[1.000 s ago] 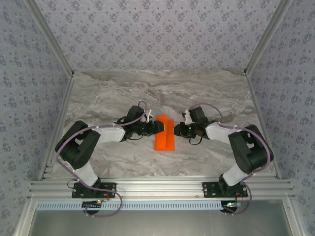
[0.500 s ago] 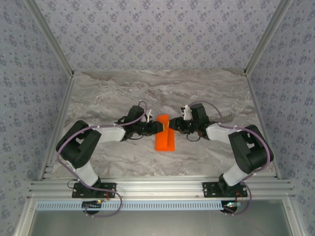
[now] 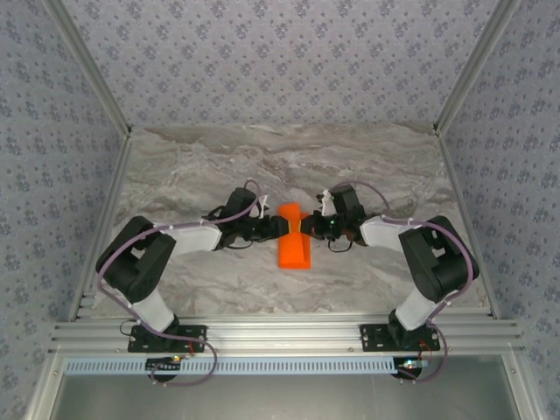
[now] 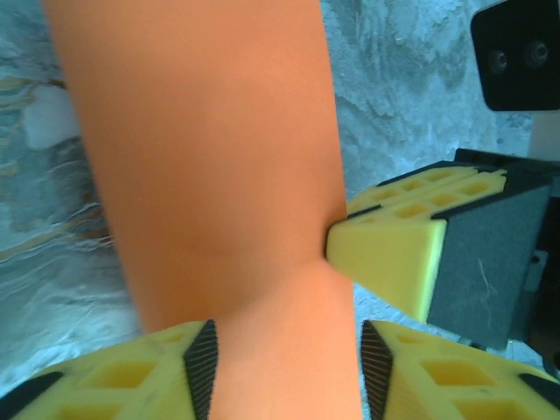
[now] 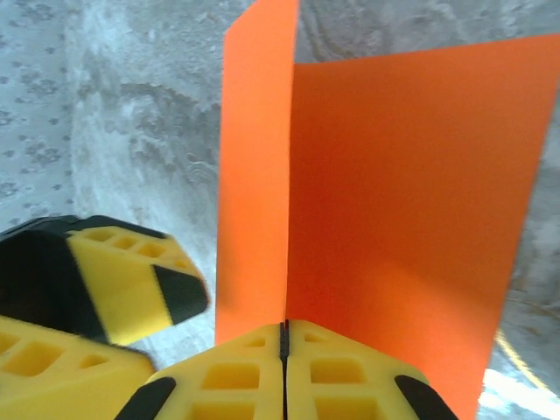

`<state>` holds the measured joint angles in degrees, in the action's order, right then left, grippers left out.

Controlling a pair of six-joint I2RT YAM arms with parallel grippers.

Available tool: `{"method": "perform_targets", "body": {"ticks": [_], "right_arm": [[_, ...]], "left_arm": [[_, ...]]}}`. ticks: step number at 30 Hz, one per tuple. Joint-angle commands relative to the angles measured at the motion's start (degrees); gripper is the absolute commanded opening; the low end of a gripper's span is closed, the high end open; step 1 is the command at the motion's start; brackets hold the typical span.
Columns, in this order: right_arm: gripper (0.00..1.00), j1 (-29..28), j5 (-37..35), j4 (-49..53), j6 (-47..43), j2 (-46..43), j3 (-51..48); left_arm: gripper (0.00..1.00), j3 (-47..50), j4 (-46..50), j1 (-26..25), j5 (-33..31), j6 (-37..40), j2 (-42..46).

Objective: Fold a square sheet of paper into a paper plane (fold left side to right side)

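Mid-table in the top view, the orange paper (image 3: 295,252) lay on the marble table (image 3: 201,166) as a narrow folded strip, long axis near-to-far, roughly centred between the two arms. Both grippers met at its far half. The left gripper (image 3: 281,227) was on the left edge and the right gripper (image 3: 307,227) on the right edge, tips close together across the strip.

Right wrist cam: the right fingers (image 5: 232,376) were closed flat together with no gap at the seam, and the paper ran straight out of that seam. One flap stood upright along a sharp crease; the wider panel leaned off to the right. So the right gripper was pinching the paper at the fold. A left finger sat just beside it, lower left.

Left wrist cam: the left fingers (image 4: 199,372) stood partly apart, with the paper filling the gap between the pads. I couldn't tell whether the pads pressed on it. The right gripper's yellow tip touched the paper's right edge just ahead of the left fingers, and the paper pinched inward at that contact.
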<state>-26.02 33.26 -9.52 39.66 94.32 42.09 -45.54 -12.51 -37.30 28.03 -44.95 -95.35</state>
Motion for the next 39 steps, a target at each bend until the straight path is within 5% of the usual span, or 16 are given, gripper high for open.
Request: {"method": "perform_targets", "body": {"ticks": [1,17,24,39], "right_arm": [[0.08,0.1,-5.8,7.7,-3.1,1.1,1.8],[0.10,0.0,-8.1,9.0,-5.0,3.3,2.2],[0.14,0.0,-7.7,8.7,-5.1,2.4,2.1],[0.50,0.8,-22.0,18.5,-10.4,-16.5,-1.9]], "left_arm": [[0.54,-2.7,8.0,-0.5,-4.6,3.8,3.6],[0.57,-10.3,15.4,-3.8,-9.7,3.5,-5.8],[0.44,-12.7,18.8,-4.7,-12.1,3.6,-8.9],[0.42,-15.4,23.1,-5.7,-14.3,5.4,-12.0]]}}
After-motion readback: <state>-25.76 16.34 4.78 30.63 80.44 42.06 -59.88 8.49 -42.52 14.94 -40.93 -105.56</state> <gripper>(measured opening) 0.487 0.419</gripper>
